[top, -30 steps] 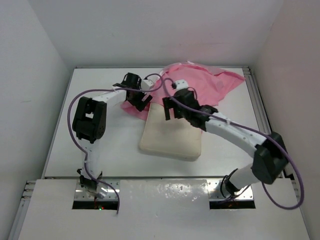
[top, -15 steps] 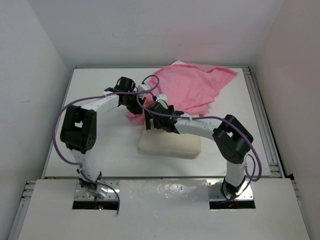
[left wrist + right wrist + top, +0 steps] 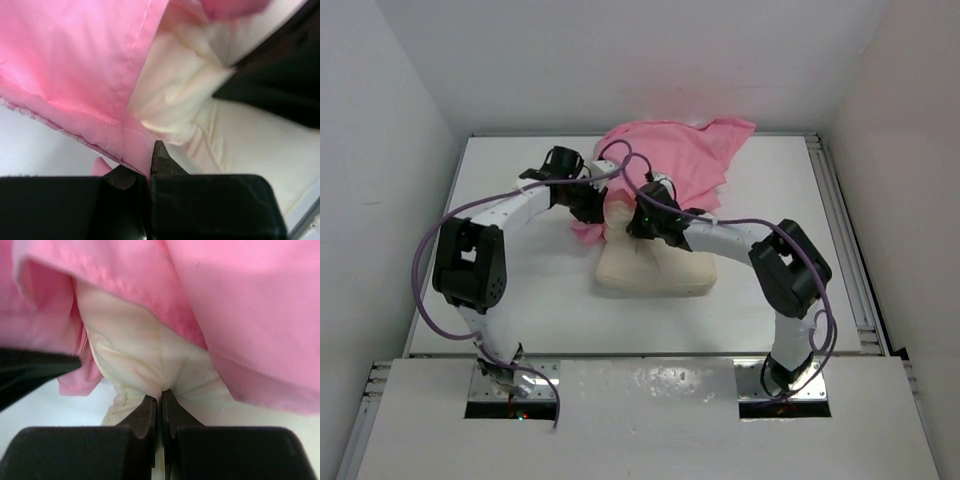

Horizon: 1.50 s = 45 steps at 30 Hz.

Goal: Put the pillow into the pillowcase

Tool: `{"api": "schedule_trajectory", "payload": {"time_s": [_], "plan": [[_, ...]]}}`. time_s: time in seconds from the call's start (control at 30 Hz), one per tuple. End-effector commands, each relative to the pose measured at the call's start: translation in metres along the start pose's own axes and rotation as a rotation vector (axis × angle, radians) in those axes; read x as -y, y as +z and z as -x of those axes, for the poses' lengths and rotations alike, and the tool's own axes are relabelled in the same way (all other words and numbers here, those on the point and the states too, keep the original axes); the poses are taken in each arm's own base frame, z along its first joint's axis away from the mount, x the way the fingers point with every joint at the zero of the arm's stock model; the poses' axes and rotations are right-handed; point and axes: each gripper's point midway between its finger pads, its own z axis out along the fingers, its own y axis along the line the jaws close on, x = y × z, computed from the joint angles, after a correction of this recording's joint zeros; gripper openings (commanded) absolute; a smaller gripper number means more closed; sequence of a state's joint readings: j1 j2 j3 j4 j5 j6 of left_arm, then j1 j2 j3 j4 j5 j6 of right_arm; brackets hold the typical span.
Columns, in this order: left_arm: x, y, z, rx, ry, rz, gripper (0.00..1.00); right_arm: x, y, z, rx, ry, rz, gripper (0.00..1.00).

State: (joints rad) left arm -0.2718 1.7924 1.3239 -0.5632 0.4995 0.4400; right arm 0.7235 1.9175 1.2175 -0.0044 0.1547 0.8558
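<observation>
The cream pillow (image 3: 655,272) lies in the middle of the table, its far end tucked under the pink pillowcase (image 3: 670,160). My left gripper (image 3: 594,206) is shut on the pillowcase's hem, which shows pinched at the jaws in the left wrist view (image 3: 151,150), with pink cloth (image 3: 75,60) and the pillow (image 3: 175,90) beyond. My right gripper (image 3: 640,222) is shut on a fold of the pillow's far end; in the right wrist view (image 3: 161,396) the cream fabric (image 3: 135,345) bunches at the tips under the pillowcase (image 3: 240,300). The two grippers sit close together.
The white table (image 3: 500,280) is bounded by white walls at the back and both sides, with metal rails (image 3: 845,250) along the right edge. Purple cables loop over both arms. The left gripper's black body (image 3: 30,370) shows at the left of the right wrist view.
Both grippers closed, the left on the pillowcase hem and the right on the pillow. The right arm shifted left. The pillowcase bunched up and moved left over the pillow's far end.
</observation>
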Motion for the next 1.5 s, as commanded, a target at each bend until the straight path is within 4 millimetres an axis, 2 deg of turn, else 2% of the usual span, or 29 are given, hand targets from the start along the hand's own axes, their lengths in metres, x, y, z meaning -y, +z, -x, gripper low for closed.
{"api": "schedule_trajectory", "payload": {"time_s": [0.0,0.03,0.1,0.13,0.2,0.27,0.37,0.43,0.47,0.53,0.6,0.67,0.77,0.8,0.87,0.93,0.97,1.0,1.03,1.07,1.13,1.17,1.2,1.23,1.27,1.33,1.37,1.4,1.47], "plan": [[0.043,-0.043,0.049,0.126,0.083,-0.119,0.00,-0.018,-0.034,0.113,0.318,0.190,0.121,0.00],[0.044,-0.046,0.053,0.133,0.102,-0.117,0.00,-0.017,-0.052,0.139,0.389,0.234,0.130,0.00],[0.048,-0.055,0.060,0.148,0.151,-0.099,0.00,-0.014,-0.071,0.169,0.484,0.284,0.137,0.00],[0.046,-0.056,0.061,0.148,0.160,-0.076,0.00,-0.015,-0.090,0.191,0.566,0.321,0.159,0.00],[0.044,-0.060,0.065,0.156,0.178,-0.057,0.00,-0.010,-0.106,0.211,0.642,0.361,0.166,0.00],[0.047,-0.064,0.074,0.171,0.195,-0.064,0.00,-0.004,-0.118,0.225,0.703,0.380,0.139,0.00],[0.069,-0.072,0.098,0.214,0.241,-0.130,0.00,0.008,-0.118,0.230,0.741,0.439,0.100,0.00],[0.103,-0.072,0.113,0.235,0.309,-0.221,0.00,0.005,-0.107,0.232,0.730,0.437,0.089,0.00],[0.115,-0.080,0.128,0.271,0.345,-0.250,0.00,0.006,-0.102,0.232,0.735,0.420,0.054,0.00],[0.153,-0.091,0.141,0.317,0.393,-0.384,0.00,0.010,-0.078,0.223,0.685,0.377,-0.035,0.00],[0.171,-0.107,0.152,0.364,0.423,-0.438,0.00,0.019,-0.059,0.211,0.634,0.394,-0.067,0.00],[0.178,-0.117,0.155,0.397,0.430,-0.468,0.00,0.026,-0.048,0.198,0.602,0.403,-0.086,0.00],[0.157,-0.113,0.142,0.390,0.375,-0.434,0.00,0.030,-0.030,0.170,0.528,0.352,-0.111,0.00],[0.148,-0.103,0.129,0.363,0.325,-0.422,0.00,0.027,-0.025,0.159,0.483,0.329,-0.090,0.00],[0.123,-0.092,0.111,0.315,0.266,-0.350,0.00,0.021,-0.024,0.153,0.433,0.242,-0.039,0.00],[0.103,-0.078,0.083,0.226,0.217,-0.275,0.00,0.004,-0.031,0.148,0.343,0.114,0.089,0.22],[0.095,-0.076,0.073,0.200,0.197,-0.249,0.00,-0.002,-0.036,0.146,0.311,0.063,0.134,0.37],[0.090,-0.073,0.064,0.179,0.187,-0.235,0.00,-0.004,-0.043,0.141,0.254,0.014,0.150,0.62],[0.086,-0.066,0.045,0.131,0.164,-0.216,0.00,-0.001,-0.049,0.138,0.208,-0.070,0.162,0.69],[0.084,-0.065,0.038,0.118,0.160,-0.206,0.00,0.000,-0.063,0.141,0.199,-0.104,0.152,0.74],[0.078,-0.061,0.018,0.079,0.152,-0.185,0.00,0.024,-0.078,0.128,0.124,-0.184,0.072,0.91],[0.079,-0.062,0.015,0.077,0.157,-0.179,0.04,0.026,-0.099,0.134,0.146,-0.196,0.063,0.97],[0.077,-0.062,0.008,0.057,0.170,-0.166,0.09,0.046,-0.104,0.118,0.100,-0.193,0.019,0.99],[0.078,-0.061,0.001,0.040,0.179,-0.165,0.19,0.055,-0.111,0.113,0.093,-0.182,0.005,0.99],[0.083,-0.061,-0.007,0.011,0.211,-0.175,0.40,0.066,-0.125,0.098,0.081,-0.165,-0.004,0.99],[0.080,-0.062,-0.014,-0.045,0.258,-0.136,0.55,0.091,-0.136,0.089,0.087,-0.070,-0.035,0.99],[0.082,-0.064,-0.010,-0.062,0.304,-0.122,0.57,0.101,-0.142,0.072,0.064,-0.035,-0.024,0.99],[0.075,-0.067,-0.006,-0.078,0.326,-0.077,0.58,0.116,-0.144,0.068,0.057,0.022,-0.040,0.99],[0.071,-0.074,0.017,-0.043,0.363,-0.030,0.62,0.125,-0.147,0.052,0.014,0.073,-0.010,0.98]]}}
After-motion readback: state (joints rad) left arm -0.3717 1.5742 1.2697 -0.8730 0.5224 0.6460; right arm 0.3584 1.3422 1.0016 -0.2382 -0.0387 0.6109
